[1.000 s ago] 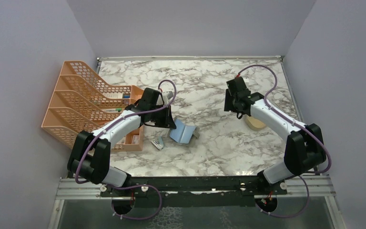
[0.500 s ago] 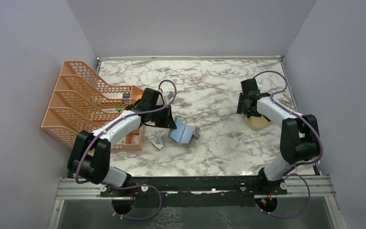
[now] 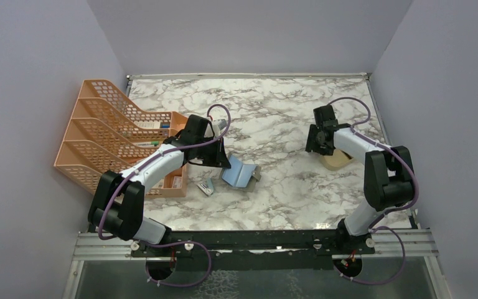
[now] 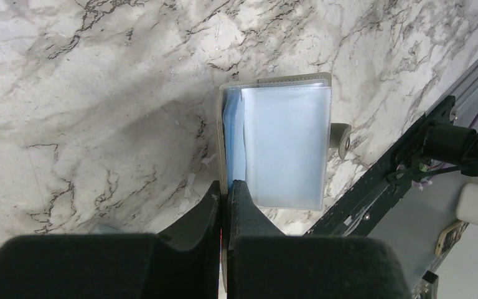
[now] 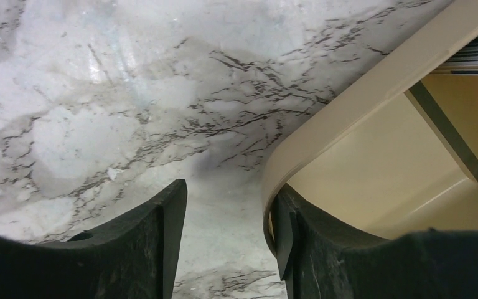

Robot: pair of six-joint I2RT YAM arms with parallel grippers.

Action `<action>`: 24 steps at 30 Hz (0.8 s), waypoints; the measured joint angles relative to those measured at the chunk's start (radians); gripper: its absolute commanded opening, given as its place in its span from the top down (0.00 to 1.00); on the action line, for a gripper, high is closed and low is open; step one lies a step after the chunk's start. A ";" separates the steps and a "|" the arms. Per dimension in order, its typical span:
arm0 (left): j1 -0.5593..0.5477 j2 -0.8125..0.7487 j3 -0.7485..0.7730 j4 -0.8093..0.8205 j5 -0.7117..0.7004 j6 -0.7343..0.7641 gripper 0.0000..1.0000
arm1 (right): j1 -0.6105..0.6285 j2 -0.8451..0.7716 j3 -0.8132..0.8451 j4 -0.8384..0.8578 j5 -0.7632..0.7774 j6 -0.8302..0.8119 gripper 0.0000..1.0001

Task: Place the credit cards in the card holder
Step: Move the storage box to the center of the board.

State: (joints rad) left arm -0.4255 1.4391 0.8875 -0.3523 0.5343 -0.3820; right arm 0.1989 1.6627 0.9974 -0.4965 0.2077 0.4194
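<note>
Left wrist — card holder (image 4: 286, 149) — open, grey-rimmed, pale blue inside

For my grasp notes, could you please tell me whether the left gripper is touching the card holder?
Touching. The left wrist view shows the left gripper with its jaws shut on the thin grey edge of the open card holder.

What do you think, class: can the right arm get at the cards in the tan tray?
Probably yes: the right gripper stands open at the tray rim, and the cards lie uncovered inside, nothing between them.
</note>
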 measured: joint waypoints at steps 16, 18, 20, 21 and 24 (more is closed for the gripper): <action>0.000 0.000 0.000 0.000 -0.001 0.011 1.00 | 0.061 0.029 0.030 0.068 -0.212 0.103 0.50; 0.000 0.000 0.000 0.000 -0.001 0.011 1.00 | 0.065 0.029 0.043 0.058 -0.211 0.097 0.49; 0.000 0.000 0.000 0.000 -0.001 0.011 1.00 | 0.067 0.027 0.058 0.040 -0.196 0.078 0.49; 0.000 0.000 0.000 0.000 -0.001 0.011 1.00 | 0.068 0.024 0.066 0.032 -0.183 0.065 0.49; 0.000 0.000 0.000 0.000 -0.002 0.011 1.00 | 0.068 0.002 0.088 0.014 -0.129 0.009 0.49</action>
State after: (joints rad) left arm -0.4255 1.4391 0.8875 -0.3527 0.5327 -0.3710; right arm 0.2665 1.6642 1.0855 -0.4828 0.0788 0.4286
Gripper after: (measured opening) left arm 0.030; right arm 0.510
